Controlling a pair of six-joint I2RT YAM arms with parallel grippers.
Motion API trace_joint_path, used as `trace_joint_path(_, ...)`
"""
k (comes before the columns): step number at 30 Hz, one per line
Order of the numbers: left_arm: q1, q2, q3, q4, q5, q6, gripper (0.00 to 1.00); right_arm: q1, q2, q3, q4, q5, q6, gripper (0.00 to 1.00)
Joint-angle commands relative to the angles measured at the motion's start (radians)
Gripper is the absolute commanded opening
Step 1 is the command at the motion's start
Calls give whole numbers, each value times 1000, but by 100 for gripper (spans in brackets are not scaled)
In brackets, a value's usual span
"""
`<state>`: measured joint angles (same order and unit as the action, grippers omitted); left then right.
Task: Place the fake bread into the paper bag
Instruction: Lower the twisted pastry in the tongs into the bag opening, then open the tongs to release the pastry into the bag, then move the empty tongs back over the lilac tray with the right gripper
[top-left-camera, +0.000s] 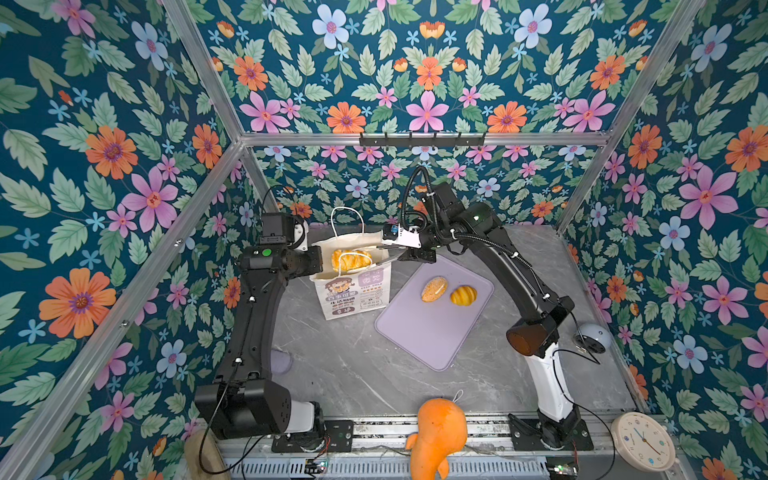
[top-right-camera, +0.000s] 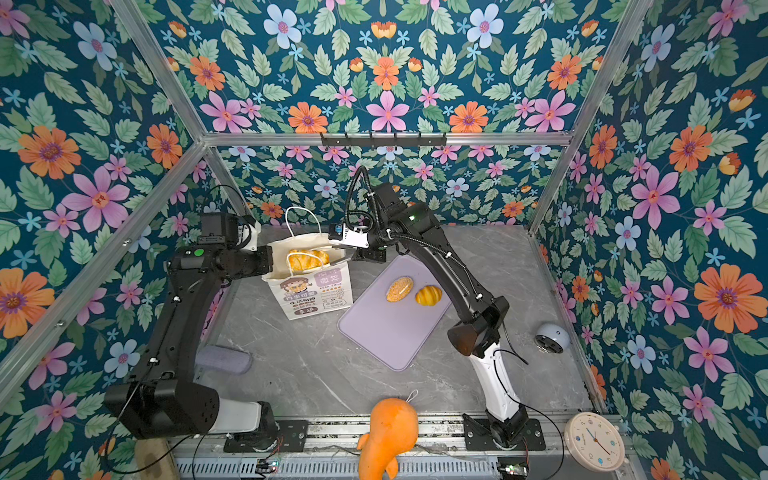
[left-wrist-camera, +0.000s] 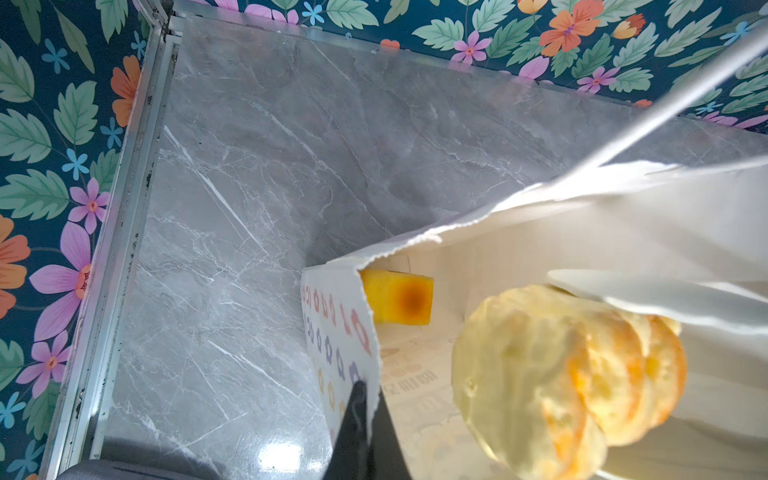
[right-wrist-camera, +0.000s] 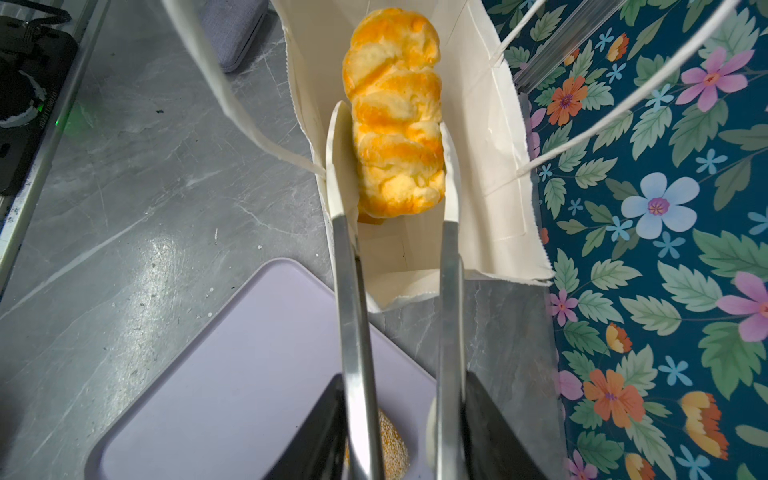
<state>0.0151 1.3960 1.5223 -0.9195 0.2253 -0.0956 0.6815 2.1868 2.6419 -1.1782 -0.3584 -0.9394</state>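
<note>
You have four golden-orange toy breads in view: one twisted long roll, one blocky loaf piece, one round speckled bun and one ridged yellow croissant. There is one white paper carrier bag with two white cord handles, one lilac rounded plastic tray and one pair of steel tongs with white tips. You also have two black-and-white robot arms, one orange plush toy and one round white wall clock.
</note>
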Motion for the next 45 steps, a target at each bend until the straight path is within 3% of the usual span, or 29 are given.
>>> trace_joint_path(1, 0, -5, -3, 10, 6, 4, 0, 1, -2, 19, 43, -14, 8, 43)
trace_joint_path(23, 0, -7, 5, 13, 24, -4, 0, 3, -24, 32, 23, 3, 18, 45)
trace_joint_path(33, 0, -8, -28, 34, 19, -14, 0, -8, -143, 29, -9, 28, 57, 41)
trace_joint_path(39, 0, -9, -27, 44, 34, -23, 0, -16, -284, -93, -30, 65, 135, 40)
trace_joint_path(45, 0, -20, -35, 56, 51, -30, 0, -31, -485, -384, 27, 162, 294, 40)
